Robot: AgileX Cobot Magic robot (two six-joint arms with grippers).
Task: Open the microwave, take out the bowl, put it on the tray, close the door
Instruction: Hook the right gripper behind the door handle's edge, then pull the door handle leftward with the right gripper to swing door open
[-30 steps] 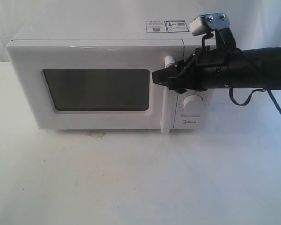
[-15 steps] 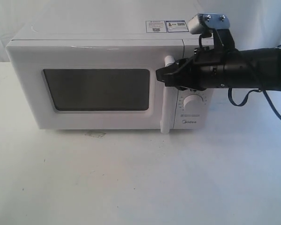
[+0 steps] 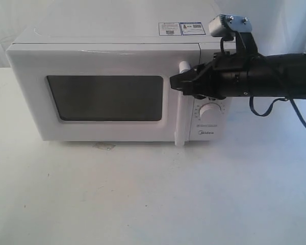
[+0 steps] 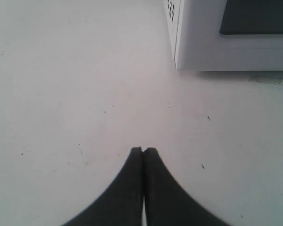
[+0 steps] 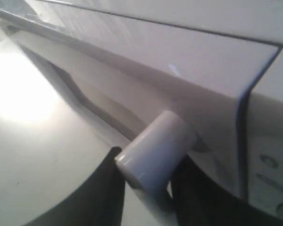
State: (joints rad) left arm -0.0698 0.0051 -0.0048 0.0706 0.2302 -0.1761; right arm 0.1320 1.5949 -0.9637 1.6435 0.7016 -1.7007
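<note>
White table | microwave door closed, handle upright | right tool clamps handle

Bright, soft, even light fills the exterior view. The white table is nearly washed out, with only a thin shadow under the boxy white microwave. In the left wrist view the left gripper's black jaws are sharp. In the right wrist view a broad glare patch burns out detail, and the white bar handle looks soft.

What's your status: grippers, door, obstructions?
Right gripper shut on handle. Left gripper shut, idle over table. Door closed. No obstruction seen in front.
</note>
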